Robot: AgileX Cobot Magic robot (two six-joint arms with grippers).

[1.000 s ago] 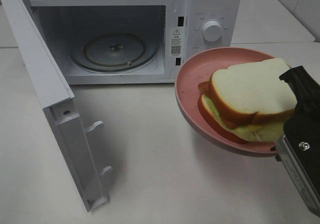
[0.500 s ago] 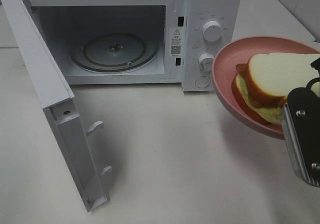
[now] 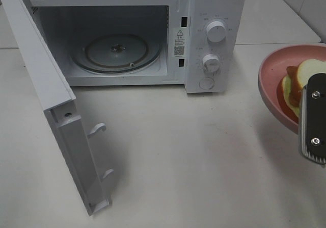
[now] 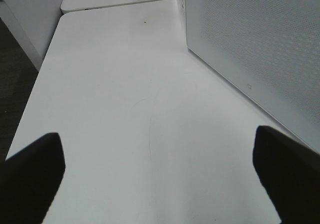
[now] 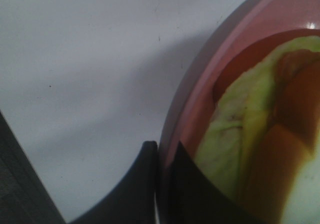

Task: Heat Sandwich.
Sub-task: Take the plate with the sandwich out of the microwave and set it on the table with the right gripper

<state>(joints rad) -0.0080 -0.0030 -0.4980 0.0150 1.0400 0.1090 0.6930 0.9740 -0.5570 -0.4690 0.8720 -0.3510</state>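
Note:
The sandwich [image 3: 309,69], pale bread over a yellow-green and brown filling, lies on a round pink plate [image 3: 270,80] held above the table at the far right of the exterior view. My right gripper [image 3: 308,128] is shut on the plate's near rim. In the right wrist view its fingertips [image 5: 162,184] pinch the pink rim [image 5: 200,98], with the sandwich [image 5: 240,134] just beyond them. The left gripper [image 4: 155,179] is open with nothing between its fingers, low over bare table, and does not show in the exterior view.
A white microwave [image 3: 214,14] stands at the back with its door [image 3: 56,110] swung wide open to the left and the glass turntable [image 3: 116,52] bare. A white perforated panel [image 4: 260,43] rises beside the left gripper.
The right gripper has carried the plate and sandwich to the right, away from the front of the microwave's control panel to the right edge of the view. The left gripper stays open.

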